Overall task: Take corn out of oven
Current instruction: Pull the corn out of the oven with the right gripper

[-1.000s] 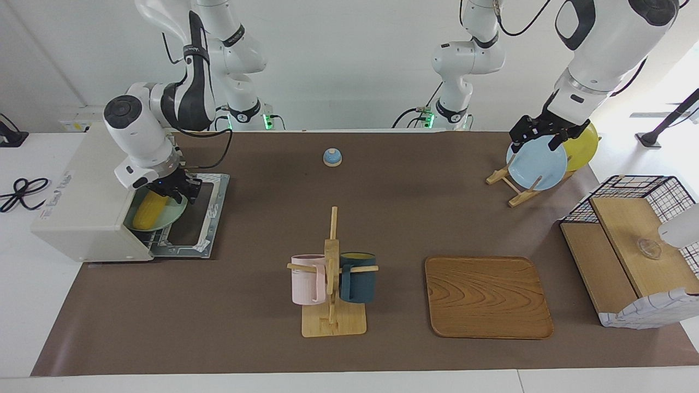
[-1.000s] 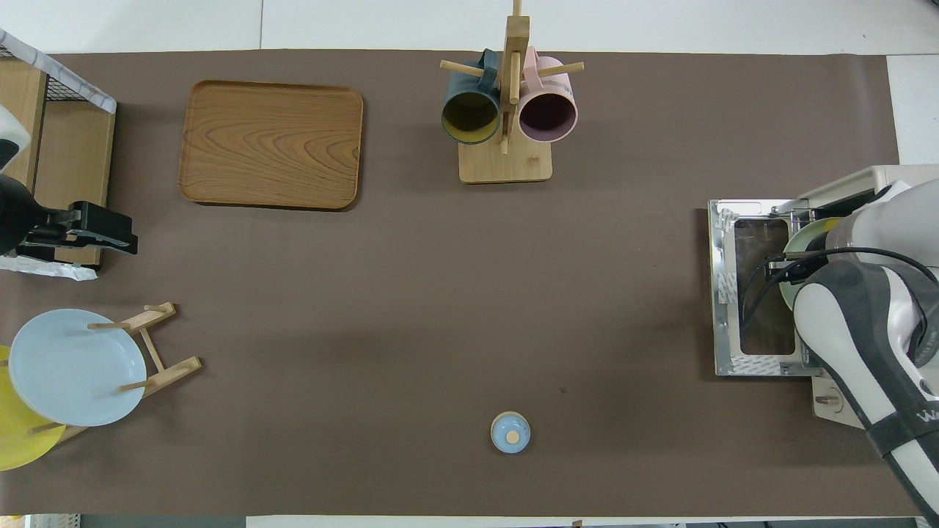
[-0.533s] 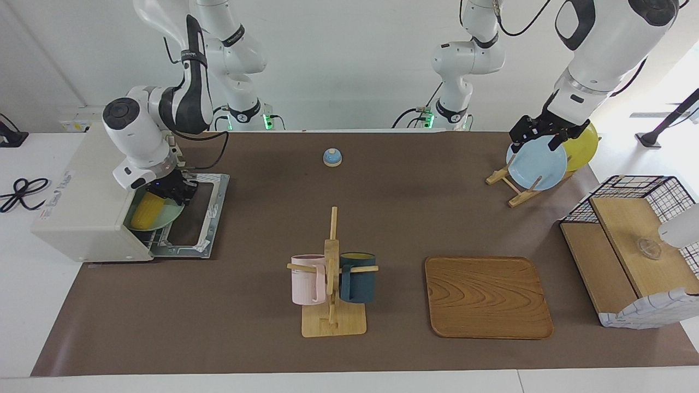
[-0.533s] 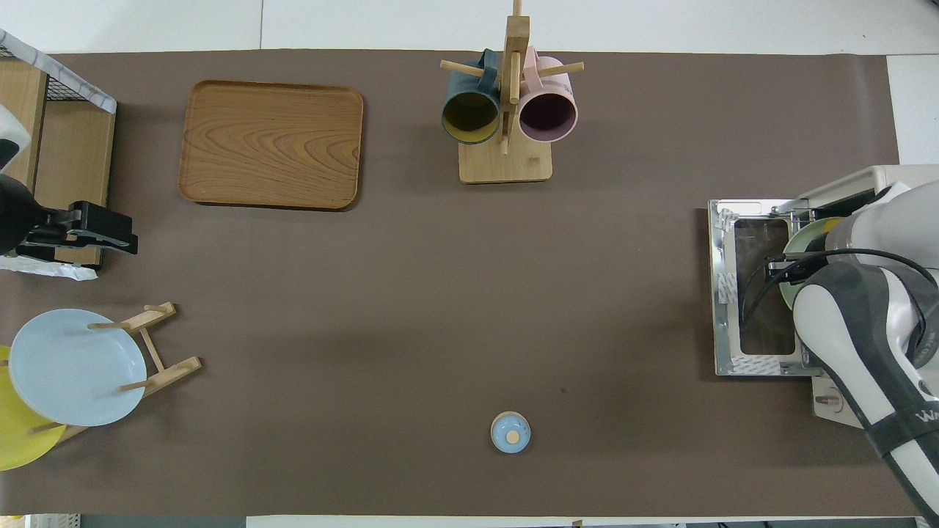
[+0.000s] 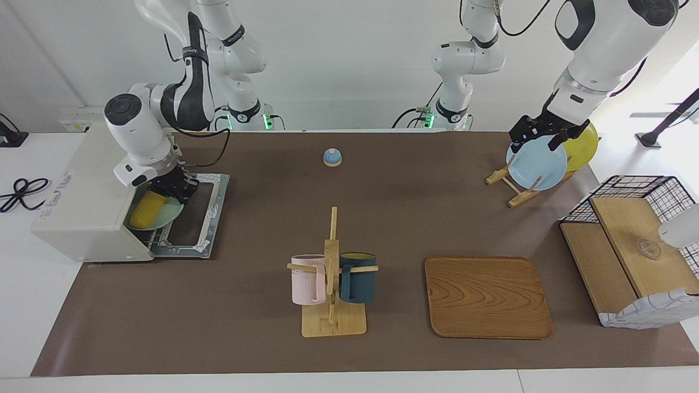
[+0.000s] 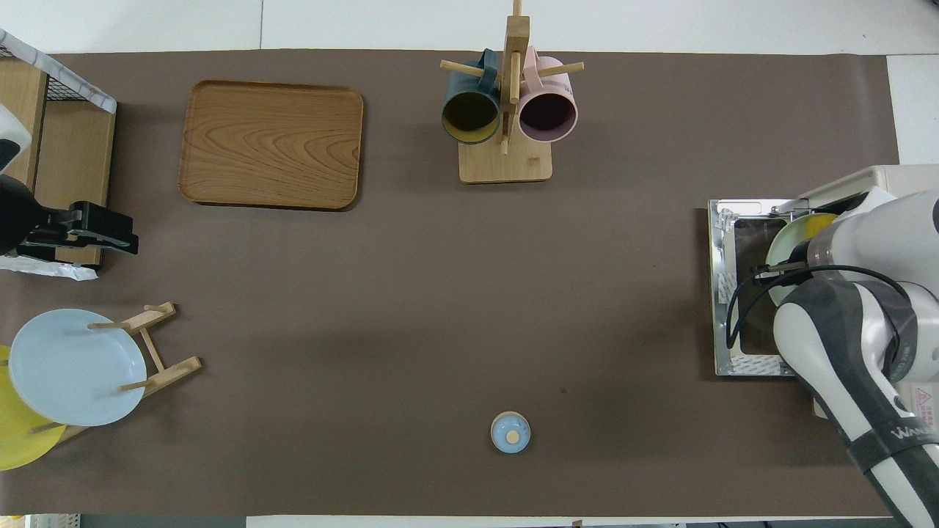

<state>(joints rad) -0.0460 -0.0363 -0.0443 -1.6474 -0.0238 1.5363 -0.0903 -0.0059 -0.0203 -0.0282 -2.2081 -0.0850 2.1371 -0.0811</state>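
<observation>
The right gripper (image 5: 173, 190) is at the oven (image 5: 87, 202) mouth, fingers clamped on the rim of the green plate (image 5: 164, 217) carrying the corn (image 5: 146, 209). To do this well, I would draw the plate out level and slowly over the open door (image 5: 199, 213) so the corn cannot roll. The left gripper (image 5: 540, 132) waits high up to the side of the blue plate (image 5: 538, 164), fingers apart, holding nothing.

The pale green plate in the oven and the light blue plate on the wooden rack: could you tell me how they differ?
The pale green plate lies flat on the rack of the cream-white toaster oven; the light blue plate stands on edge in the wooden rack. The green one carries the yellow corn cob; the blue one carries nothing. The green one is partly hidden; the blue one shows nearly whole. Both are round.
</observation>
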